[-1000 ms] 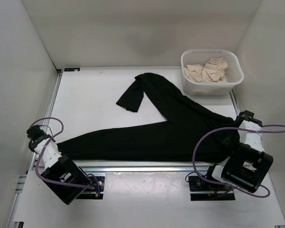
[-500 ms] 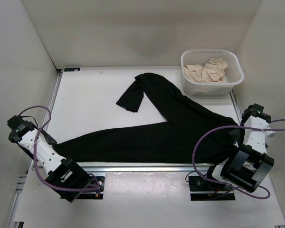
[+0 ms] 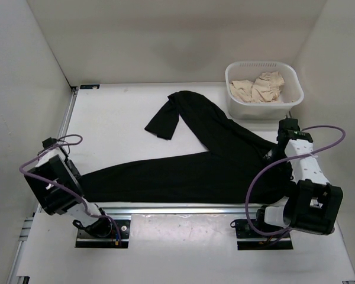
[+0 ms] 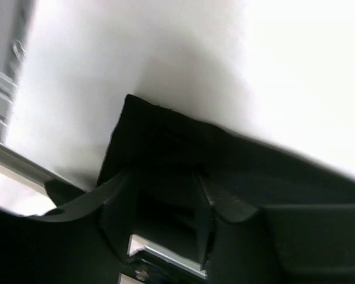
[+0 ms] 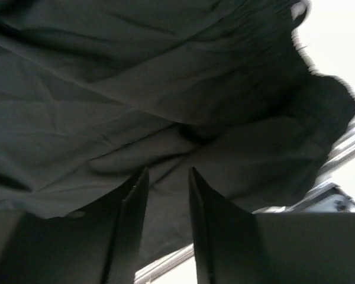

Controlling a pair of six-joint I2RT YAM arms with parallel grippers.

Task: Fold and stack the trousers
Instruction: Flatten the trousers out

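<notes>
Across white flat table (image 3: 118,112): plain black soft-fabric trousers (image 3: 207,168), legs splayed left and rearward. At right rear, white plastic basket (image 3: 263,109). Right gripper (image 5: 168,173) over waist end — jaws partly apart, nothing pinched. Left gripper (image 4: 164,177) at leg hem, jaws apart too.

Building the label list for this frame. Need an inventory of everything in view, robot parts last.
trousers: one, black, spread across the table
basket: one, white, far right corner
cloth pieces: at least two, cream, inside the basket
table: one, white, under everything
rail: one, silver, near edge
cables: two, purple, one looped on each arm
left gripper: one, black, open at a trouser leg's end
right gripper: one, black, open over the trousers' right end
</notes>
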